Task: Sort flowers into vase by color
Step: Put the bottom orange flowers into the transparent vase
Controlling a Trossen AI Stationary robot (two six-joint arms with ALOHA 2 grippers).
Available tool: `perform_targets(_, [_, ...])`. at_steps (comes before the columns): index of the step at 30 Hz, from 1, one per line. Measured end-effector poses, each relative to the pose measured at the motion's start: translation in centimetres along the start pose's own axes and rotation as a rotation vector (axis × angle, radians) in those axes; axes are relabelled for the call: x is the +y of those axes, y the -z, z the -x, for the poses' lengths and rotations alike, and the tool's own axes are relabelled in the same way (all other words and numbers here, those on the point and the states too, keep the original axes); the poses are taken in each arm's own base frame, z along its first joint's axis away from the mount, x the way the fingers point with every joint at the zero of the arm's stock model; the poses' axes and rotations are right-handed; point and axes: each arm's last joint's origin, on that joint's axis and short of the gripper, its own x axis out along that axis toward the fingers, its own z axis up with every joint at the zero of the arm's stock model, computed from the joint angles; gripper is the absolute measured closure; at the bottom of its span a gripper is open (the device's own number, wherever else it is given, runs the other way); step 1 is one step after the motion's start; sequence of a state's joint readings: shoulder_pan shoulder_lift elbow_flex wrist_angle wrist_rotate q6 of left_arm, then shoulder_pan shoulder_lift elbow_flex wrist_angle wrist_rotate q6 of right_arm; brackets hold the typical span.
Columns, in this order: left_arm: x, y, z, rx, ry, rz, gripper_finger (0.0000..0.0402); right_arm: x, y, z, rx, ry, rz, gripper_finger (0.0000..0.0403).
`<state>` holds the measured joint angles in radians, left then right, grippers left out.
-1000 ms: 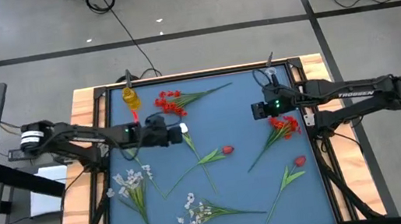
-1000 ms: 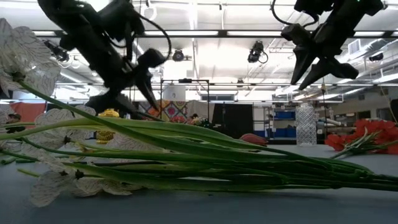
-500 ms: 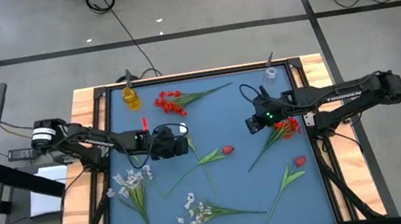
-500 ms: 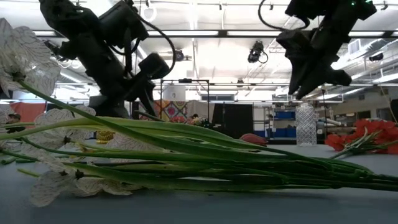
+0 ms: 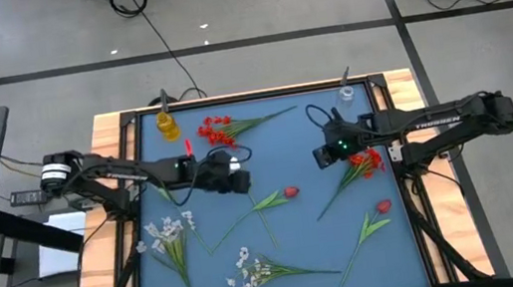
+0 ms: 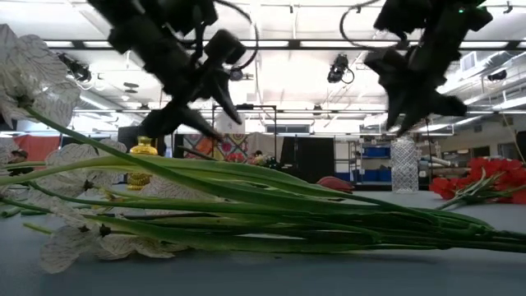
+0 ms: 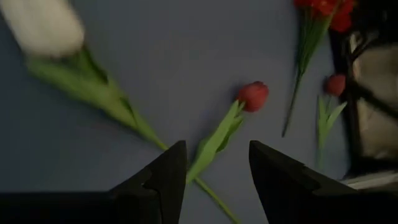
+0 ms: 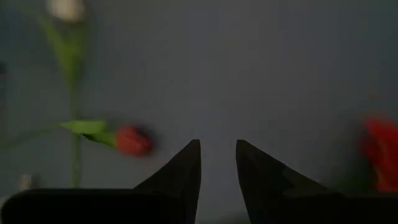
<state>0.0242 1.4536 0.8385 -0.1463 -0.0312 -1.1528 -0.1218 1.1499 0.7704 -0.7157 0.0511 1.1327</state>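
- Two grippers hang over the blue table [image 5: 288, 149], and neither holds a flower: the left gripper [image 5: 239, 180] sits left of centre in the high view, the right gripper [image 5: 322, 157] right of centre, both with fingers parted and nothing between them.
- Seen from the left wrist, the fingers [image 7: 166, 177] stand apart with a green stalk running up between them to a red bud [image 7: 253, 96] — I judge the arm is passing high over that stem.
- Seen from the right wrist, the gap is narrower and only bare blue shows in it; the same red bud [image 8: 133, 141] lies off to one side, so this arm seems to be waiting or just arriving.
- Flowers lie scattered flat, probably so each can be taken singly: a red cluster [image 5: 218, 132] at upper centre, its stalk pointing right and slightly up; the bud at centre [image 5: 291, 192], its long axis slanting down to the left; another red cluster [image 5: 366, 160] beside the right gripper, stalk running down-left.
- One more red bud [image 5: 383, 207] lies at lower right, stalk slanting down-left.
- White sprays [image 5: 166, 234] lie at lower left, another [image 5: 247, 272] at lower centre with its stalk pointing right.
- A yellow vase [image 5: 168, 126] and a clear vase [image 5: 346, 97] stand at the table's top edge — no stems show in either.
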Motion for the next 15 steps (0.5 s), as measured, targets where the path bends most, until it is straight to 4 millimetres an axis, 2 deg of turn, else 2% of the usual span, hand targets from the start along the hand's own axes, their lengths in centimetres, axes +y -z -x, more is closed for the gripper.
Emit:
perform_targets(5, [-1.9,-2.5,1.7,0.004,0.058,-0.268,0.0221,-0.6,1.9,0.1,0.149,0.094,-0.074,0.0294])
perform_targets(13, [-3.5,-6.8,3.5,-0.115,0.11,-0.394,0.0221,-1.2,4.8,-0.3,0.184,0.237,-0.279,0.0295])
perform_targets(15, [-3.6,-7.5,3.8,-0.138,0.108,-0.417,0.0221,-1.0,5.3,-0.4,0.194,0.223,-0.32,0.0295])
